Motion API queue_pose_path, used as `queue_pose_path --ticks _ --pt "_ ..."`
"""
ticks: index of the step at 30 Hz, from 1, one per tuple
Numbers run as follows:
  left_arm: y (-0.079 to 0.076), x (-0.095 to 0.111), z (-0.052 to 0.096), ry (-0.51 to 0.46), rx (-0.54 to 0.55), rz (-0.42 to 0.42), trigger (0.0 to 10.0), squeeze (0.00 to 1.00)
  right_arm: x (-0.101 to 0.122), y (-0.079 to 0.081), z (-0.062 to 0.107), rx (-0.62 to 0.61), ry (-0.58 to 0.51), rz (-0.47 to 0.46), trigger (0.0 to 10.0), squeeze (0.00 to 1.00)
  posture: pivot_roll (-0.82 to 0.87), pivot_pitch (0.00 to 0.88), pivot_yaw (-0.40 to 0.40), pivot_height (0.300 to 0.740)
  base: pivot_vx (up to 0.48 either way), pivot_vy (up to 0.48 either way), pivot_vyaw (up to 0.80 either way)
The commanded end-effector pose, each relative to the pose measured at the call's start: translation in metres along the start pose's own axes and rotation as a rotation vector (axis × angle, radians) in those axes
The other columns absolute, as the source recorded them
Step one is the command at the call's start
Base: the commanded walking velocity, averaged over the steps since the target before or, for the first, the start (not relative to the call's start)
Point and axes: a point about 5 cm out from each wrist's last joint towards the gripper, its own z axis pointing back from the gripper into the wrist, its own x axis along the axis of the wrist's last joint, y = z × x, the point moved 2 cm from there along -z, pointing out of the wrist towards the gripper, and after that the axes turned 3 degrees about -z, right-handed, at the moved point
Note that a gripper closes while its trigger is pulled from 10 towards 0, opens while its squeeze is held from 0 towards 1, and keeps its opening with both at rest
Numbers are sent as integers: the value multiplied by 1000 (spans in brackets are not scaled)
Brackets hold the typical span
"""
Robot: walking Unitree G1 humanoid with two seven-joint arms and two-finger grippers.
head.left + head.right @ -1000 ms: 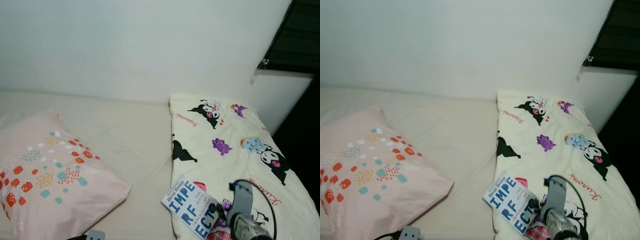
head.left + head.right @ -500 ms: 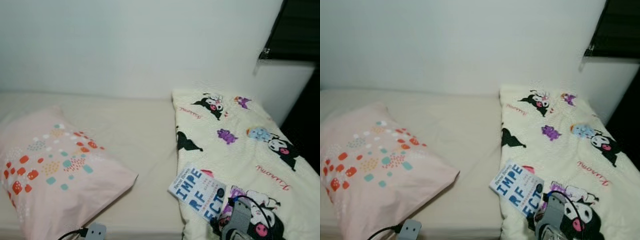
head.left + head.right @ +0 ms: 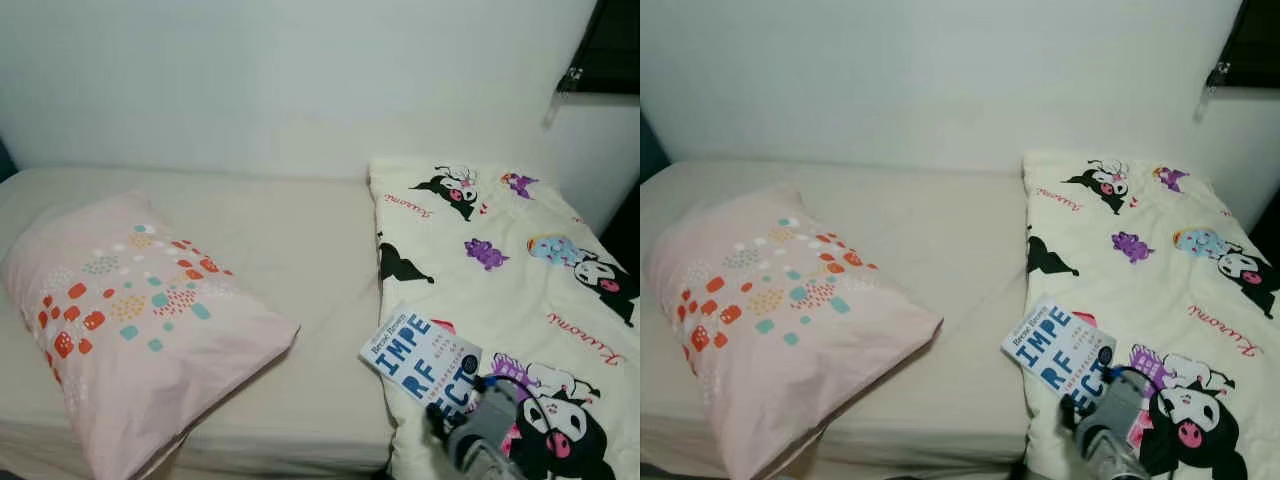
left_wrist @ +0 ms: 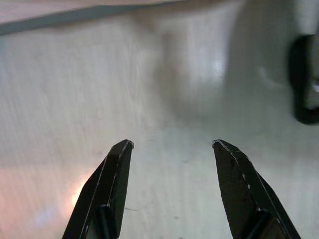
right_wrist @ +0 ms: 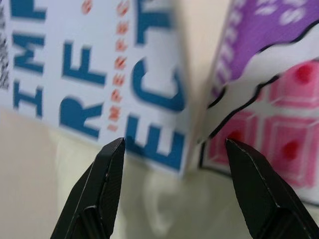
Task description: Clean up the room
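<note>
Where the bed [image 3: 300, 300] meets the white wall, a beige sheet covers the mattress. A pink pillow [image 3: 130, 320] with red, teal and yellow spots lies on the left half, its near corner hanging past the bed's near edge. On the right half lies a cream blanket [image 3: 500, 270] printed with cartoon figures; its right side is cut off by the frame.

A white book [image 3: 422, 360] with large blue lettering rests tilted on the blanket's near left edge. Its near corner is hidden behind the right arm, so the full title cannot be read.

The right tool [image 5: 172, 191] hovers just over the book's near corner, fingers [image 5: 102, 184] spread apart with nothing between them; one finger lies toward the cover, the other toward the blanket's pink and purple print. Contact with the book cannot be confirmed.

The left tool [image 4: 172, 191] is likewise spread and empty, over a pale floor. A dark looped object [image 4: 303, 79] at the frame's edge is cut off and unidentifiable.
</note>
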Motion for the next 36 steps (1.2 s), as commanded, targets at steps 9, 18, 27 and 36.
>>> queue_pose_path --ticks 9,18,27,36 --pt "2 -4 1 -11 -20 -20 10000 0 0 -7 1 -37 -19 -56 10000 0 129 79 3 619 0 0 0" --pt "35 -12 7 -44 57 -21 10000 0 27 3 1 137 -146 -284 10000 0 207 143 45 619 0 0 0" --pt "74 -34 21 -27 146 -9 10000 0 45 -22 6 100 -212 -353 10000 0 259 196 72 619 0 0 0" --pt "91 -59 35 -18 164 -32 10000 0 63 -34 15 255 -304 -482 10000 0 321 273 102 619 0 0 0"
